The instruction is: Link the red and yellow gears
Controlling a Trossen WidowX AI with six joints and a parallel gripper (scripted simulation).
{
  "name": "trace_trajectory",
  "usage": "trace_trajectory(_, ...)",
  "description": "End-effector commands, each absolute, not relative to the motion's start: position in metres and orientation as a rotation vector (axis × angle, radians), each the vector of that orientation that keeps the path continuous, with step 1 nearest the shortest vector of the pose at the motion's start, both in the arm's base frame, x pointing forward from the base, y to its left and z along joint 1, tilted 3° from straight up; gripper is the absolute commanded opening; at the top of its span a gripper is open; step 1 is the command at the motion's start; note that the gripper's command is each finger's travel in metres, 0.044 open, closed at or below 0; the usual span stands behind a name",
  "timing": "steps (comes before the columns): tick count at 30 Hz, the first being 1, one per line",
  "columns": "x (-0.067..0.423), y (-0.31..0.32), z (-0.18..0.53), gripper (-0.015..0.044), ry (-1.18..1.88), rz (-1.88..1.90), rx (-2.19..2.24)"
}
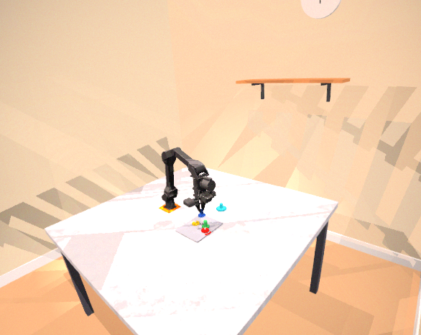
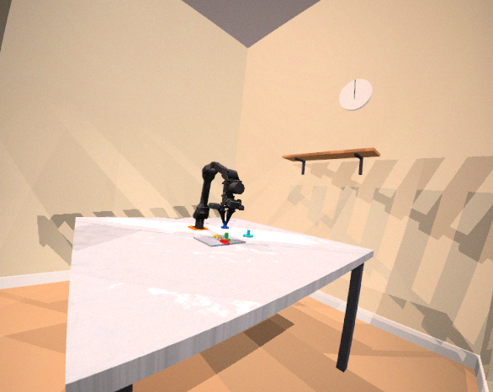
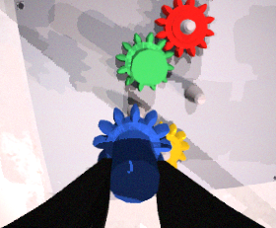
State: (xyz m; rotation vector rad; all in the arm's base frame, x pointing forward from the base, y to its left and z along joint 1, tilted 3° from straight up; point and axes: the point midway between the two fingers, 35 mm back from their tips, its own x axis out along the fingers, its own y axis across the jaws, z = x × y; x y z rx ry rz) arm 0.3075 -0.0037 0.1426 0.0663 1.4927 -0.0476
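My gripper point(image 1: 201, 210) point(image 2: 225, 222) point(image 3: 133, 169) is shut on the knob of the blue gear point(image 1: 201, 215) point(image 2: 225, 227) point(image 3: 135, 131), held above the edge of the grey board point(image 1: 187, 232) point(image 2: 209, 241) point(image 3: 75, 147). In the wrist view the blue gear partly hides the yellow gear point(image 1: 195, 223) point(image 2: 214, 236) point(image 3: 180, 146) and a peg point(image 3: 139, 108) just beyond it. The green gear point(image 1: 205, 224) point(image 2: 226, 235) point(image 3: 149, 67) is on the board, its teeth at those of the red gear point(image 1: 205, 230) point(image 2: 225, 241) point(image 3: 177, 34). One empty peg point(image 3: 193, 96) stands right of the green gear.
A loose cyan gear point(image 1: 220, 208) point(image 2: 247, 234) stands on the table point(image 1: 149, 273) point(image 2: 154, 269) beside the board. The arm's base sits on an orange plate point(image 1: 164, 208) point(image 2: 192, 228) behind the board. The green gear's tall knob rises near the held gear.
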Motion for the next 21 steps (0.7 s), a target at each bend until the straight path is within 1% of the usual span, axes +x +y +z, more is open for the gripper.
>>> trace_trajectory(1,0.3097,-0.0077,0.1392,0.0,1.494,-0.039,0.062)
trace_trajectory(21,0.3088,-0.0076,0.1425,0.0,1.494,-0.039,0.062)
